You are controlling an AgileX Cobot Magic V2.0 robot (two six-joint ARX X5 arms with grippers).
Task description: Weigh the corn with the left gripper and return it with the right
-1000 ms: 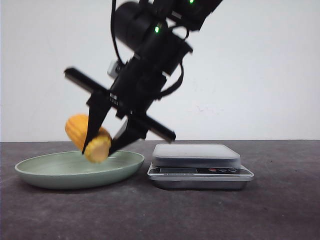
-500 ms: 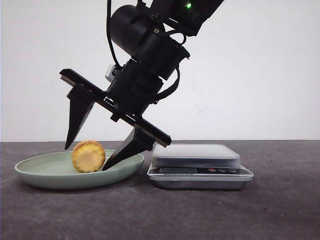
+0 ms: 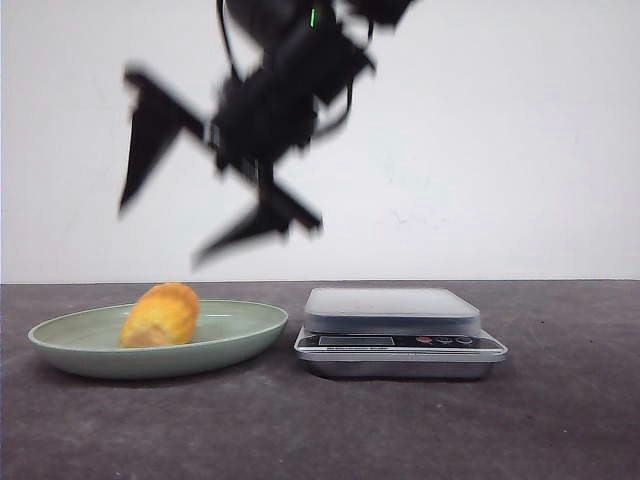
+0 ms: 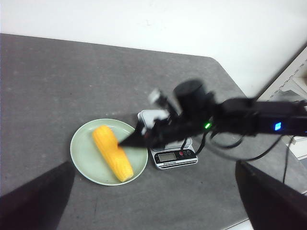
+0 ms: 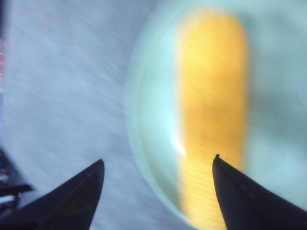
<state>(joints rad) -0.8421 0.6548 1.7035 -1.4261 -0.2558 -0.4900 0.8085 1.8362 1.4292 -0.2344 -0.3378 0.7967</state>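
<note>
The corn [image 3: 160, 315], a yellow-orange cob, lies on its side in the pale green plate [image 3: 60, 345]; nothing holds it. It also shows in the left wrist view [image 4: 112, 153] and, blurred, in the right wrist view [image 5: 213, 110]. My right gripper [image 3: 160, 236] is open, empty and motion-blurred, well above the plate; its fingertips [image 5: 100, 165] straddle the plate's rim [image 5: 144, 96]. My left gripper [image 4: 154, 165] is open and empty, high above the table, looking down on the plate [image 4: 81, 153] and the right arm [image 4: 192, 115]. It is out of the front view.
A silver kitchen scale [image 3: 395, 310] with nothing on its platform stands just right of the plate, also visible in the left wrist view [image 4: 173, 157]. The table is dark grey; its right edge [image 4: 240, 91] and a white wall lie beyond.
My right gripper held the corn over the plate, opened and released it, then rose up and away. The corn turned on the plate from end-on to more side-on in the front view.
</note>
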